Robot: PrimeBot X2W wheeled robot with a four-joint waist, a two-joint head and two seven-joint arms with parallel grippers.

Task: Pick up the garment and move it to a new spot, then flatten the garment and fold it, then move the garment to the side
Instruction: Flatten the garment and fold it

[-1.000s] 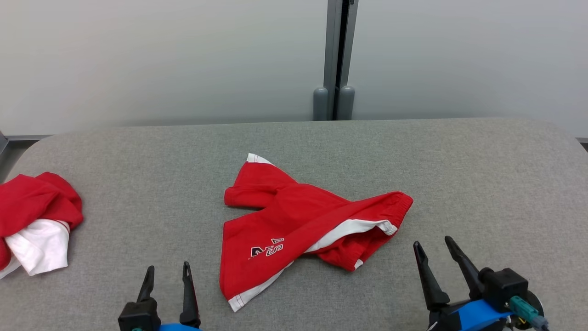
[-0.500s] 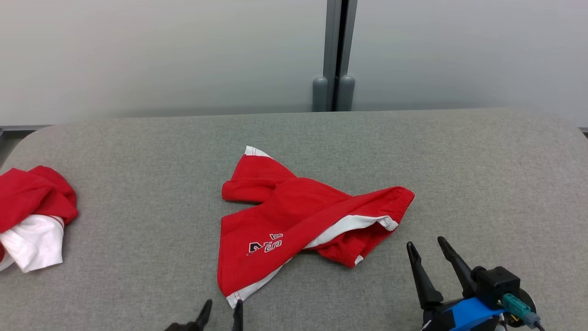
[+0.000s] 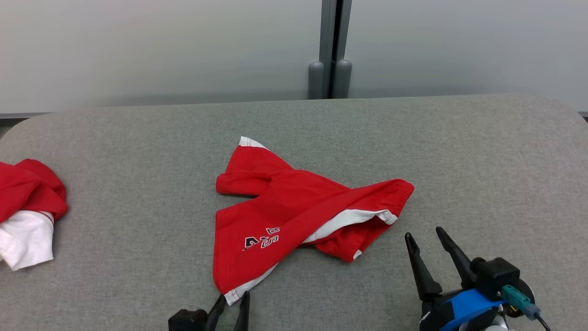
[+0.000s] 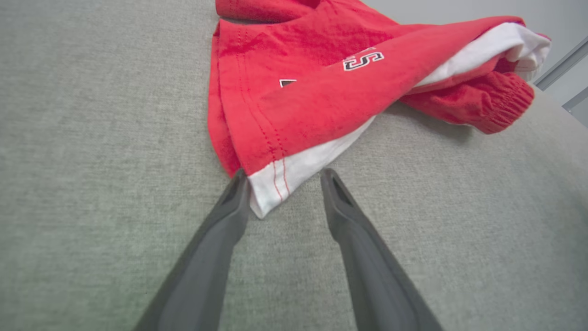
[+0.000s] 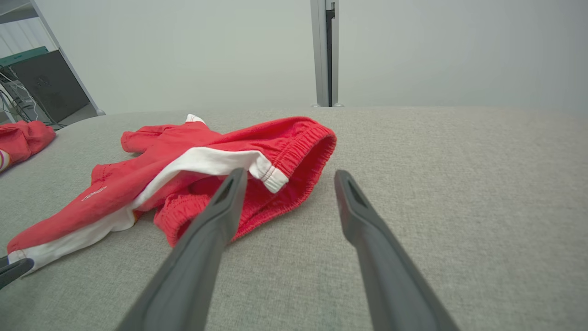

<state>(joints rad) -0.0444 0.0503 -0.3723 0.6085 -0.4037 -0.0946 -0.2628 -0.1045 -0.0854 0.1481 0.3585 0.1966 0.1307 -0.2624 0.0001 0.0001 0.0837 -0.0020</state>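
Left gripper (image 3: pixel 233 296): moved astride 7 o'clock corner of shorts (image 3: pixel 294 211), jaws apart, nothing gripped | right gripper (image 3: pixel 423 232): wide, empty | pick-up starting

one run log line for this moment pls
red shorts: crumpled on table | left gripper: open, hem corner between fingers | right gripper: open, near waistband

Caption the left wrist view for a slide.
Left gripper, open, straddles a corner of the red shorts on the grey table.
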